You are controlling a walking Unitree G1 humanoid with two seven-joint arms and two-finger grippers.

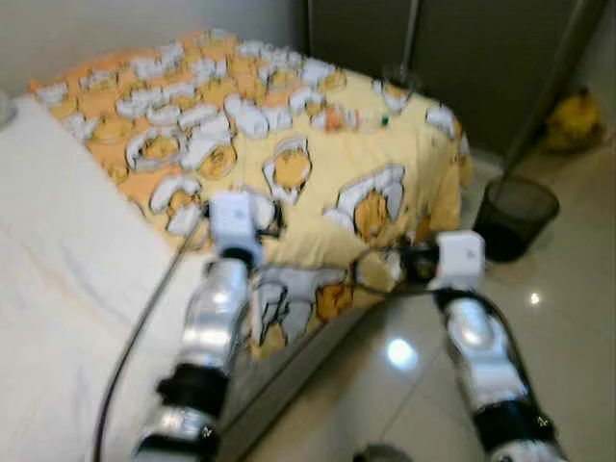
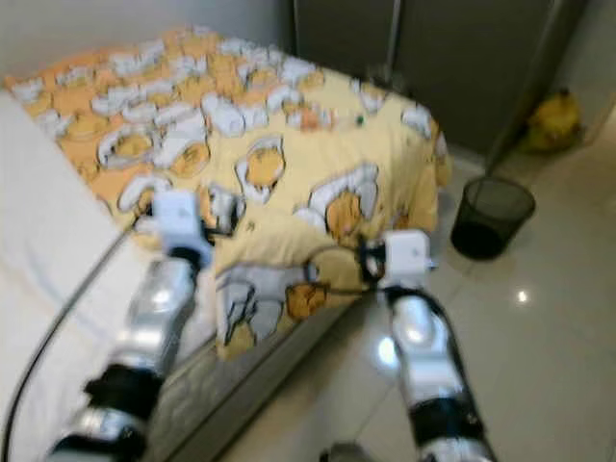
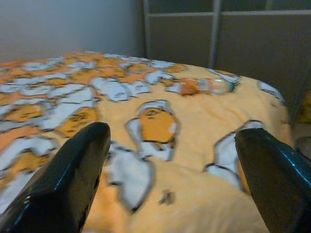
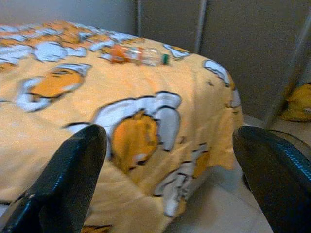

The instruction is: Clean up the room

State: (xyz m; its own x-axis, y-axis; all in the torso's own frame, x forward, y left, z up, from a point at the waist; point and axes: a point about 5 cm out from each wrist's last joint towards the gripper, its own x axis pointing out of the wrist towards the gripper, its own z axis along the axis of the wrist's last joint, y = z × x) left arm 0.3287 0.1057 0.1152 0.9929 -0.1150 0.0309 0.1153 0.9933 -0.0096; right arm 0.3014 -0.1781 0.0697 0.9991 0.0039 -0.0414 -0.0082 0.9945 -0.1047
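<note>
**Both grippers held open at the edge of the bed, bottle lying near the far corner**

A bed (image 1: 58, 289) covered by a yellow blanket (image 1: 318, 144) printed with white and orange cartoon figures is seen from above in the head views, which are somewhat blurred. The blanket is draped over the bed's foot end and hangs down its side toward the tiled floor (image 1: 568, 318); bare white sheet is exposed along the robot's left.

A clear plastic bottle (image 3: 204, 86) with an orange label is lying on its side on the blanket, close to the far corner of the bed by the dark wardrobe doors (image 1: 481, 58). What appears to be a green cap is seen at its end in the right wrist view, though the blur leaves this uncertain.

The left gripper (image 3: 172, 174) is held over the blanket near the bed's near edge, its two black fingers (image 3: 73, 179) spread wide apart with nothing between them. The right gripper (image 4: 170, 179) is held just off the bed's side edge, beside the hanging blanket, and its fingers are likewise spread wide and empty. The bottle is well apart from both.

On the floor beyond the bed's corner a dark mesh wastebasket (image 1: 515, 217) is standing upright. Farther back, against the wardrobe, a yellow bag (image 1: 576, 117) is lying on the floor.
</note>
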